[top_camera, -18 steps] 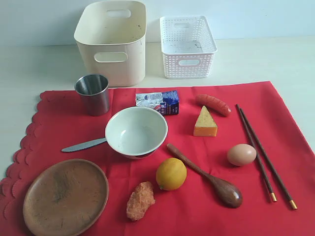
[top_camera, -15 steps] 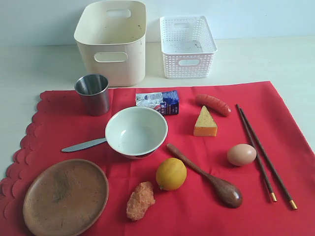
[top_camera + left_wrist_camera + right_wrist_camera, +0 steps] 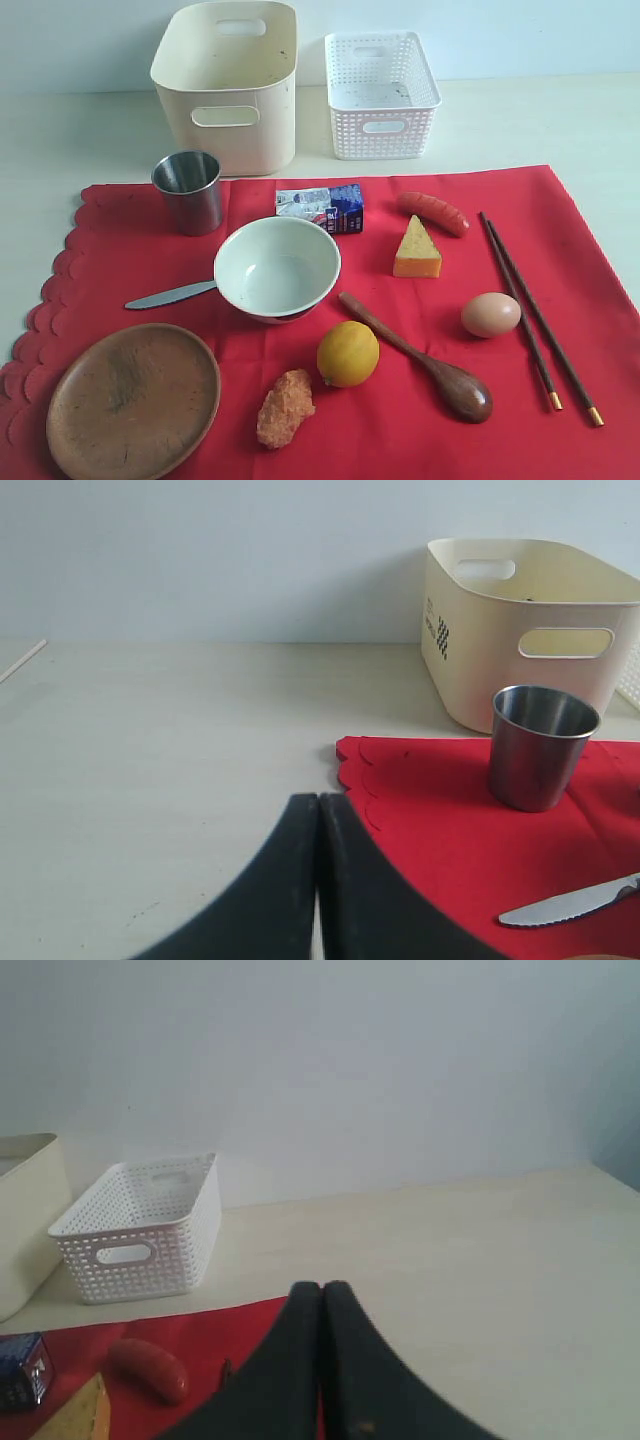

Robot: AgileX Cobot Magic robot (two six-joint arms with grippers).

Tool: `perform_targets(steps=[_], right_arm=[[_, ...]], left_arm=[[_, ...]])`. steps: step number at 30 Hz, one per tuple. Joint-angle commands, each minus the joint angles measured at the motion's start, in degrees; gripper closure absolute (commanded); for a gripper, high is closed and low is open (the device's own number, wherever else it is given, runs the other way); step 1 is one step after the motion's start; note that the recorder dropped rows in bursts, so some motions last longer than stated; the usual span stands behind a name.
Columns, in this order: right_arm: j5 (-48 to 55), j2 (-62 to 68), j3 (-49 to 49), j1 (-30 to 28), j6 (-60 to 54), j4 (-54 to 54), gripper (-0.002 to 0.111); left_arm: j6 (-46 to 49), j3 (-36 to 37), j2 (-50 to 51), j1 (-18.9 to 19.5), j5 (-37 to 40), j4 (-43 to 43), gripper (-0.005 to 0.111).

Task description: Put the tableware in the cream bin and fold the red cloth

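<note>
Nothing packed: shiny steel cup (image 3: 188,190) and round brown wooden plate (image 3: 133,398) sit on the unfolded bright red cloth (image 3: 590,260); tall cream plastic bin (image 3: 228,150) is empty; left tool (image 3: 318,810), right tool (image 3: 322,1295) pinched together.

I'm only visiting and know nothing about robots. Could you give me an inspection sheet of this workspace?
Surface: pale table, red cloth spread flat on it.
Job's things: steel cup, white bowl, butter knife, wooden plate, wooden spoon and chopsticks all on the cloth; cream bin behind it, nothing seen inside.
Clutter: carton, sausage, cheese, egg, lemon and breaded piece on the cloth; white basket beside the bin.
Grippers: left gripper and right gripper shut, holding nothing.
Cables: nothing seen.
Surroundings: plain wall.
</note>
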Motion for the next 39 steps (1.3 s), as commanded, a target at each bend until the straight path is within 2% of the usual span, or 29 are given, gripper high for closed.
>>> perform_targets(steps=[1,12,19,24,30,39], right_arm=[[-2.9,-0.4,0.2,-0.3,-0.2,3.5,0.108],[-11.3,-0.4,0.2,-0.3,-0.2,7.2,0.108],[-22.4,-0.4,0.0,-0.3,2.7,7.2,0.108],[-22.2,-0.4,-3.1,-0.3,2.8,7.2,0.108],[-21.5,7.6,-6.9,-0.3,2.8,7.2,0.108],[-13.9,31.3,-15.1,-0.3,2.6,6.9,0.108]], left_arm=[[-0.1,-0.1,-0.4,-0.3,-0.3,0.1,0.104],[-0.1,-0.1,-0.4,-0.3,-0.3,0.1,0.104],[-0.1,-0.1,-0.4,-0.3,-0.3,0.1,0.104],[-0.1,-0.1,-0.4,-0.3,-0.3,0.1,0.104],[-0.1,-0.1,-0.4,-0.3,-0.3,0.1,0.104],[-0.1,-0.1,-0.4,-0.3,-0.3,0.1,0.104]])
